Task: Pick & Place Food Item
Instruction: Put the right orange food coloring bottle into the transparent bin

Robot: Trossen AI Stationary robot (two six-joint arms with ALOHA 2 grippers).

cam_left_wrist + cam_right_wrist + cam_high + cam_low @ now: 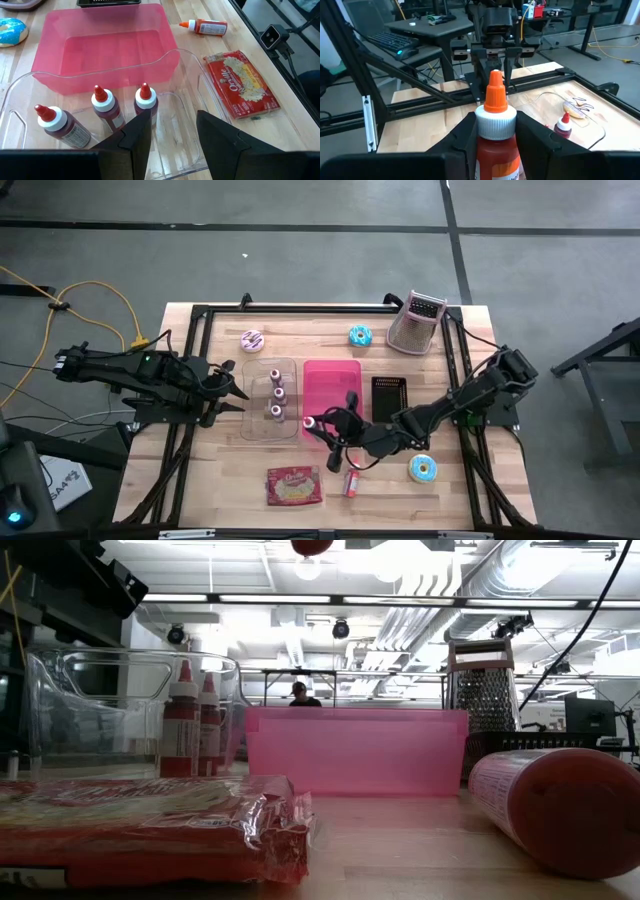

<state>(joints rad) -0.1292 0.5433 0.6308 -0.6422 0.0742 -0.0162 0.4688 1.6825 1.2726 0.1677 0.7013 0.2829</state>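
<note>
My right gripper (318, 425) reaches in from the table's right and is shut on a red sauce bottle (494, 131) with an orange cap, held above the near left corner of the pink bin (331, 366). A clear bin (262, 435) to the left of the pink one holds three dark red bottles (277, 392) standing upright. Another orange-capped bottle (352, 482) lies on its side on the table near the front. My left gripper (238, 385) hovers open at the clear bin's left side, with nothing between its fingers (135, 135). My right gripper pinches the bottle's body just below its white collar (495, 126) between its two fingers (465, 135). The fingers come nearly level from the table's right. The bottle stands about upright, cap up, lifted clear of the table and bins.
A red popcorn pack (294, 485) lies near the front edge. Blue donuts sit at the front right (422, 469) and far middle (360, 335), a pink donut (252, 340) at the far left. A grater (417, 320) and a black tray (389, 395) stand right of the pink bin.
</note>
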